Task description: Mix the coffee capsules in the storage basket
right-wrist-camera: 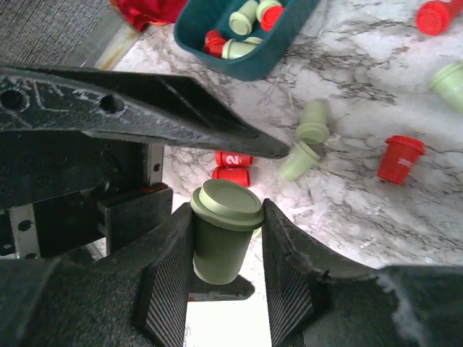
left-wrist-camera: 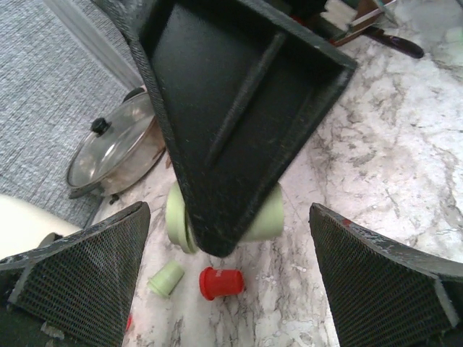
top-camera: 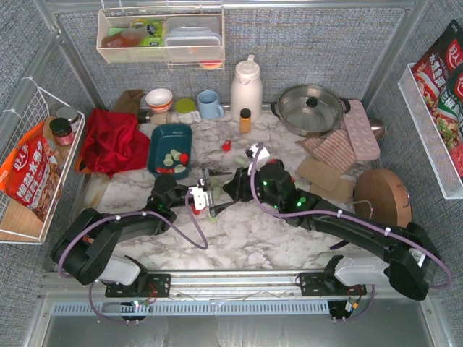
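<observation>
Writing, bags: the red snack bag (top-camera: 29, 173), in a wire rack well to the left of the storage basket (top-camera: 171, 137), bears white Chinese characters, as do the red packets (top-camera: 441, 72) far to its right. All are too small to read.
Writing, small: a white "2" shows on a small red piece (right-wrist-camera: 233, 158) between the storage basket and the held capsule (right-wrist-camera: 221, 242). I cannot tell what the piece belongs to.
Storage basket: dark teal, rectangular, with rounded corners and low walls. It stands on the marbled bench (top-camera: 253, 238) with a red cloth (top-camera: 108, 141) just to its left.
Coffee capsules (right-wrist-camera: 242, 18): small tapered cups with a flanged rim, some pale mint green and some bright red. Several of both colours lie jumbled inside the storage basket.
Loose capsules: two green ones (right-wrist-camera: 313, 119) lie close together on the bench outside the storage basket's near wall. A red one (right-wrist-camera: 399, 157), another red (right-wrist-camera: 434, 14) and a green (right-wrist-camera: 448, 83) lie farther out.
Right end effector (right-wrist-camera: 228, 217): pinching the held capsule, a mint green one, with the meshed pads (right-wrist-camera: 170, 275) pressed on its sides below the rim. It sits on the near right side of the storage basket.
Left end effector (left-wrist-camera: 230, 217): fingers (left-wrist-camera: 87, 267) spread wide. The held capsule shows between them and touches neither.
Behind the storage basket: a blue mug (top-camera: 210, 105), with an amber bottle (top-camera: 245, 120) farther right.
</observation>
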### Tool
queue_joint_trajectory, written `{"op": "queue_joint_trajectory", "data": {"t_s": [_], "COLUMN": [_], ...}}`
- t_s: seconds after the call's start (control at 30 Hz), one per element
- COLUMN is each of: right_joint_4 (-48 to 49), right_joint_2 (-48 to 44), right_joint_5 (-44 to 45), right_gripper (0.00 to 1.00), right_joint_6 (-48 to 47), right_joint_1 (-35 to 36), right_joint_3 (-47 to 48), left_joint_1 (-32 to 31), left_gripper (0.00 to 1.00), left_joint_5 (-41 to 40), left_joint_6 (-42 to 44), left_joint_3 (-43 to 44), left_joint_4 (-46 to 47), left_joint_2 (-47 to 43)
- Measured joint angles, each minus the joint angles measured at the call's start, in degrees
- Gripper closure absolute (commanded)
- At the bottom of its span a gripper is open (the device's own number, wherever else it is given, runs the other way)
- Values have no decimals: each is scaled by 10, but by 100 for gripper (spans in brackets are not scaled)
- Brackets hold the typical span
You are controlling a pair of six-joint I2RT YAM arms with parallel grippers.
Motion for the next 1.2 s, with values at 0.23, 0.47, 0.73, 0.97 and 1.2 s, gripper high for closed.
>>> {"op": "queue_joint_trajectory", "data": {"t_s": [0.23,0.47,0.73,0.97,1.2], "right_joint_4": [18,33,20,-39,-85], "right_joint_2": [14,14,2,-25,-71], "right_joint_5": [-22,-17,-5,28,64], "right_gripper": [69,68,44,37,36], "right_joint_6": [7,10,12,0,-24], "right_joint_1": [12,12,14,7,-4], "right_joint_3": [0,0,0,15,11], "left_joint_1": [-8,-11,-11,12,158], "left_gripper": [21,49,52,53,53], "left_joint_5": [-40,-39,-42,-90,-133], "left_joint_6": [13,16,24,14,-73], "left_joint_3": [-5,-5,-5,-4,23], "left_joint_4": [-8,-18,-25,-34,-2], "left_joint_2": [-20,-27,-33,-32,20]}}
